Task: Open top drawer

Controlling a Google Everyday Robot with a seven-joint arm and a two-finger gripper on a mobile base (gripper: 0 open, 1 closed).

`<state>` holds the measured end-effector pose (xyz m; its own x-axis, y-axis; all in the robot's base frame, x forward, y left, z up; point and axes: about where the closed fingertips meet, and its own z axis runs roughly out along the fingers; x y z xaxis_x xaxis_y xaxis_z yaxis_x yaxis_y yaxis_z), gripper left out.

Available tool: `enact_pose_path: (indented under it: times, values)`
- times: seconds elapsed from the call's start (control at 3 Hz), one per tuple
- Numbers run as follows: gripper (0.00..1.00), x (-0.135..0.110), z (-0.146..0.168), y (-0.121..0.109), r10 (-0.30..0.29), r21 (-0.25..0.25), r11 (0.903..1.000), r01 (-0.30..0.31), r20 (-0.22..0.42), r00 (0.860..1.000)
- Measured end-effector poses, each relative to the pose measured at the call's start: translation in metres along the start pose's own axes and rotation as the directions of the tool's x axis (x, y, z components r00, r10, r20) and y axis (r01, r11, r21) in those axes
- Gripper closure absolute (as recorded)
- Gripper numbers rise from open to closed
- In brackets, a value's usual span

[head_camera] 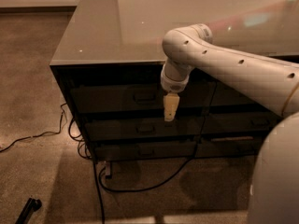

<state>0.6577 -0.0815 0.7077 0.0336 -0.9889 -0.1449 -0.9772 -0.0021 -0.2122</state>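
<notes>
Top drawer (107, 98) is shut under the table (103, 36) top, its handle (144, 96) just beside the claw (171, 108). Can't tell if that's clenched or released. Hanging this low, it could easily catch the second drawer (140, 129) instead.

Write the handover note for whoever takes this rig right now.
Gripper: points down in front of the drawer fronts, just right of the top drawer's handle, holding nothing.
Top drawer: shut, front flush with the ones below.
Done: arm brought up to the cabinet front.
Left: move across to the handle, grip it, pull the drawer out.
Note: a cable lies on the floor below the cabinet.
</notes>
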Motion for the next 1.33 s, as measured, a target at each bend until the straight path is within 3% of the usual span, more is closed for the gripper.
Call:
enact_pose_path:
  times: [0.33,0.67,1.33]
  values:
    - [0.0,-0.013,0.025,-0.004,-0.074,-0.019,0.997,0.075,0.023,0.997]
    - [0.0,-0.013,0.025,-0.004,-0.074,-0.019,0.997,0.075,0.022,0.997]
    - [0.0,-0.012,0.043,-0.03,-0.132,-0.009,0.9913,0.132,-0.048,0.99]
